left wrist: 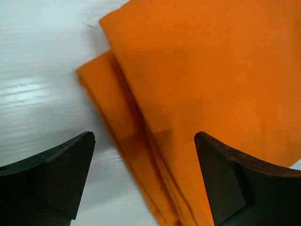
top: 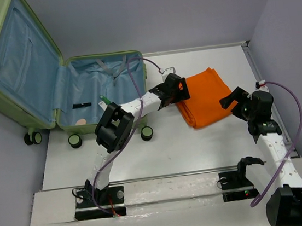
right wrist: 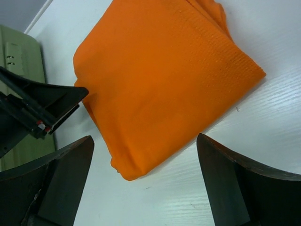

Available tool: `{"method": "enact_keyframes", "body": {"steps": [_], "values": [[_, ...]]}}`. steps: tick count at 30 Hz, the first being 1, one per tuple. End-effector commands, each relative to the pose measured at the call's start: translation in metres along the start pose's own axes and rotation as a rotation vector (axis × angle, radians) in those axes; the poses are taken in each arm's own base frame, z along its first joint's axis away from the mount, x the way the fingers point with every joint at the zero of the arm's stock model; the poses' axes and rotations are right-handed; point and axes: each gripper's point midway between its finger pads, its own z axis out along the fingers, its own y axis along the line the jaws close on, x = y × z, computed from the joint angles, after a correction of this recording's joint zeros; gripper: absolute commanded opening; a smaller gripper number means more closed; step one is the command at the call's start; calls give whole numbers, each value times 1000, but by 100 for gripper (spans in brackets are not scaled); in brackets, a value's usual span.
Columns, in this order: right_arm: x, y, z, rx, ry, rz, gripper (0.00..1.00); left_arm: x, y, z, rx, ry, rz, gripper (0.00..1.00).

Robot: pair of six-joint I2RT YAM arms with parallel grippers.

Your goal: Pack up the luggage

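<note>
Lying open at the far left of the table (top: 188, 147) in the top view, the luggage (top: 21, 63) has a folded orange cloth (top: 206, 95) to its right, between both arms. Left wrist view: left gripper (left wrist: 143, 136) spread wide over the cloth's edge, holding nothing. Right wrist view: right gripper (right wrist: 145, 140) likewise spread and empty above the cloth.

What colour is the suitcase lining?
The suitcase lining is light blue; it shows best in the top external view.

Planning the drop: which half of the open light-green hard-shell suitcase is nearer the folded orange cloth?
The half with grey straps, lying flat right of the hinge; the other half tilts up at far left.
</note>
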Motion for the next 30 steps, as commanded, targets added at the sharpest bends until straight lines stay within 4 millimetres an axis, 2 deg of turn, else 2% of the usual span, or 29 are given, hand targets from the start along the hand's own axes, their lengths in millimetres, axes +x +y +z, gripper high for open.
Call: {"method": "enact_keyframes", "body": {"steps": [1, 2, 3, 6, 12, 13, 16, 17, 19, 22, 27, 28, 30], "values": [[-7, 18, -3, -97, -19, -32, 96, -9, -25, 13, 113, -14, -72, 99], [-6, 17, -3, -95, -18, -30, 96, -9, -27, 16, 125, -6, -75, 99], [-7, 16, -2, -90, -22, -30, 96, 0, -21, 24, 107, 16, -72, 99], [-3, 11, 2, -70, -10, -16, 96, 8, -13, 34, 83, 30, -73, 99], [-7, 4, 16, -38, -21, 58, 97, 8, 0, 47, 23, -5, -64, 98], [-12, -1, 17, -13, -41, 81, 97, 8, -1, 48, 19, -9, -60, 92], [-17, -12, 21, 29, -59, 107, 99, 3, 3, 55, -2, -37, -52, 81], [-22, -19, 22, 57, -79, 112, 99, 0, 5, 56, -3, -45, -55, 65], [-27, -35, 25, 119, -103, 129, 99, -3, 9, 62, -4, -55, -68, 51], [-38, -59, 27, 200, -142, 156, 100, -4, 11, 68, 20, -53, -79, 42], [-45, -104, 36, 371, -149, 140, 100, -9, 12, 74, 56, -47, -54, 16], [-45, -109, 37, 386, -144, 142, 100, -12, 12, 72, 60, -51, -37, 7], [-37, -111, 45, 370, -92, 158, 100, -20, 17, 71, 67, -56, -17, 6]]}}
